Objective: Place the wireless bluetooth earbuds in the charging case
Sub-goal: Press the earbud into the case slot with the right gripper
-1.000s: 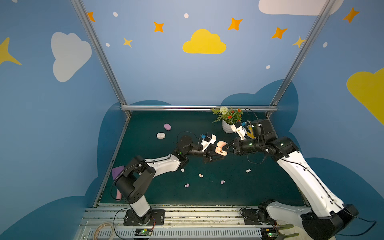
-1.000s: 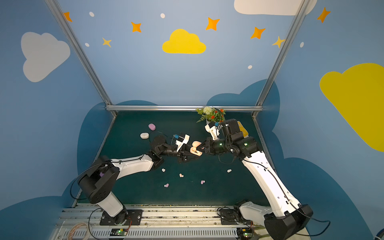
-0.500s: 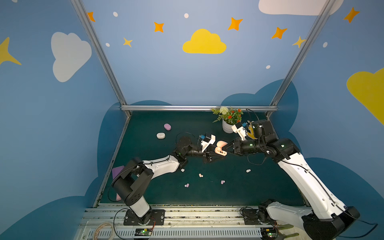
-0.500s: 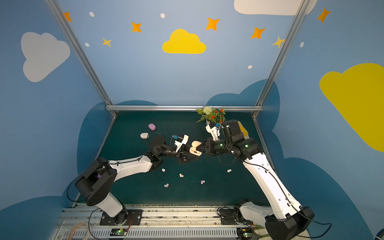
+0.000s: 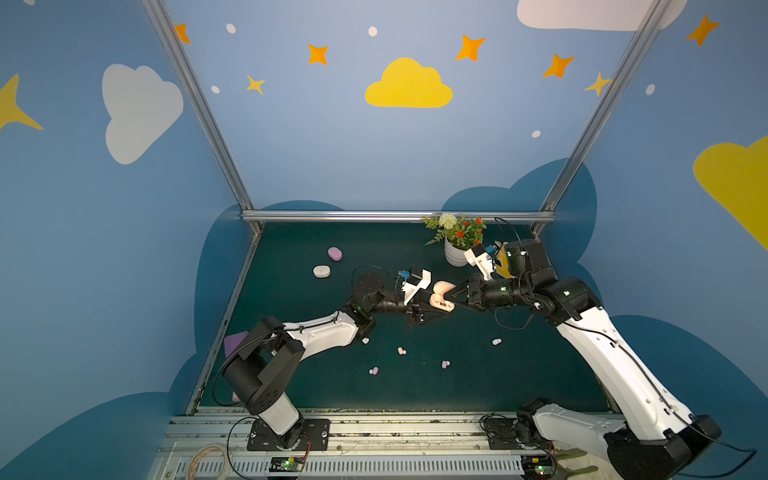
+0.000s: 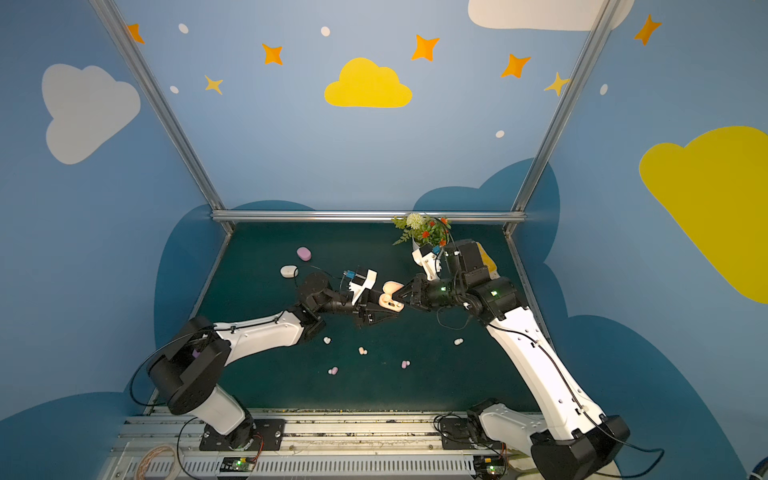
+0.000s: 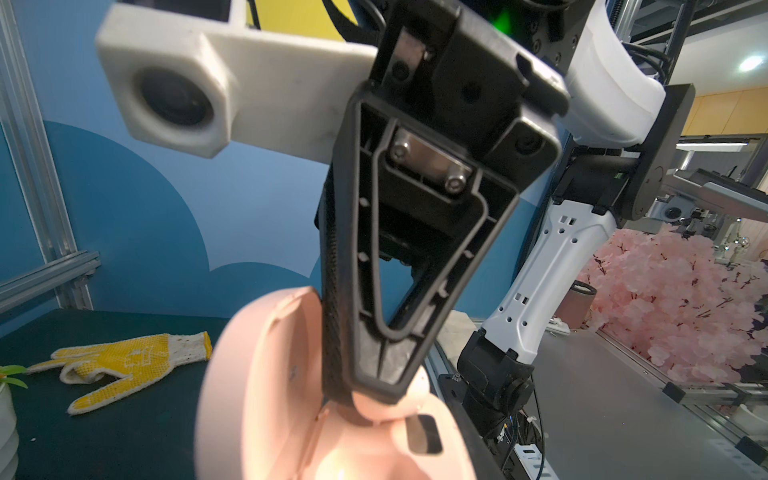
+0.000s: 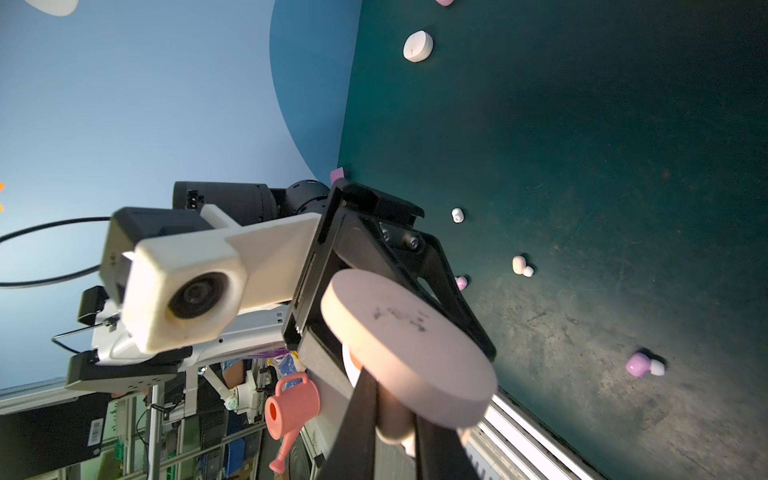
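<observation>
My left gripper (image 5: 432, 309) is shut on the base of a peach-pink charging case (image 5: 441, 302), held above the middle of the mat with its lid (image 7: 257, 374) swung open. My right gripper (image 5: 449, 296) reaches in from the right and is shut on a peach-pink earbud (image 8: 390, 428). The bud (image 7: 390, 405) touches the inside of the case base (image 7: 374, 453) beside a dark socket. Loose earbuds lie on the mat: white (image 5: 365, 340), peach (image 5: 401, 351), lilac (image 5: 374, 370), lilac (image 5: 445, 364), white (image 5: 496, 341).
A lilac case (image 5: 335, 253) and a white case (image 5: 321, 271) lie shut at the back left. A potted plant (image 5: 455, 253) stands at the back right, with a yellow glove (image 7: 124, 365) on the mat near it. Metal rails border the mat.
The left arm's pose has shifted slightly. Both grippers stay together at the open case, the right one still on the earbud.
</observation>
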### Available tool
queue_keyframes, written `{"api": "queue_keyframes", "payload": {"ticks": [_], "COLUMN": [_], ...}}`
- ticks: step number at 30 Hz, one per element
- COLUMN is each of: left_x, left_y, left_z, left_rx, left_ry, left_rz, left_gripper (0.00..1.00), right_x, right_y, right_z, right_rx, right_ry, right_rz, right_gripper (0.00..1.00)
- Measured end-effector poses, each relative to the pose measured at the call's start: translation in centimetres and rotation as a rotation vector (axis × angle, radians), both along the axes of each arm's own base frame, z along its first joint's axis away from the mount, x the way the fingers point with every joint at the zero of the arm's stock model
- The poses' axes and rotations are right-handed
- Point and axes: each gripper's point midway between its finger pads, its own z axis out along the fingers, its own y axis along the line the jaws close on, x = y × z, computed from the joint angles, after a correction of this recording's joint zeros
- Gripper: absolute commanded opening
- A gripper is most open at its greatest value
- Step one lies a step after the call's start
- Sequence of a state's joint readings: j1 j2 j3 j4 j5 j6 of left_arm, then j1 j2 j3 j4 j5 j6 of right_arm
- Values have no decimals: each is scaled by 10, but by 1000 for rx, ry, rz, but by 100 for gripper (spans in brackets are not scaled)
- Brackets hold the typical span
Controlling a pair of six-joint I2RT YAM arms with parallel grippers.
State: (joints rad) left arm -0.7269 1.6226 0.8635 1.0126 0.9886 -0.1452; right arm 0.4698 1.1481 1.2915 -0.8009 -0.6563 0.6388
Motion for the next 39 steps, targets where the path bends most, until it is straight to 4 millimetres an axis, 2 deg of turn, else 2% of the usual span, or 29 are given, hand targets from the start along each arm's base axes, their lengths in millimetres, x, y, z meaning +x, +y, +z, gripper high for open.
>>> {"api": "queue_keyframes", "payload": {"ticks": [11,27,39], "left_x": [-1,-3,-4], "left_y": [0,1,0], "left_z": [-1,3,1], "left_rx": [-2,-8,-4], "left_ry": [-3,-6,-8], "left_rz": [3,14,17], "left_gripper": [4,4,4], "right_x": [0,0,-2], "right_y": [-1,-4,-2], "right_z": [-1,0,1], "right_rx": [12,-6,-14], "right_ry": [22,18,29], "right_rz": [-21,-30,-24], "right_gripper": [14,38,43]}}
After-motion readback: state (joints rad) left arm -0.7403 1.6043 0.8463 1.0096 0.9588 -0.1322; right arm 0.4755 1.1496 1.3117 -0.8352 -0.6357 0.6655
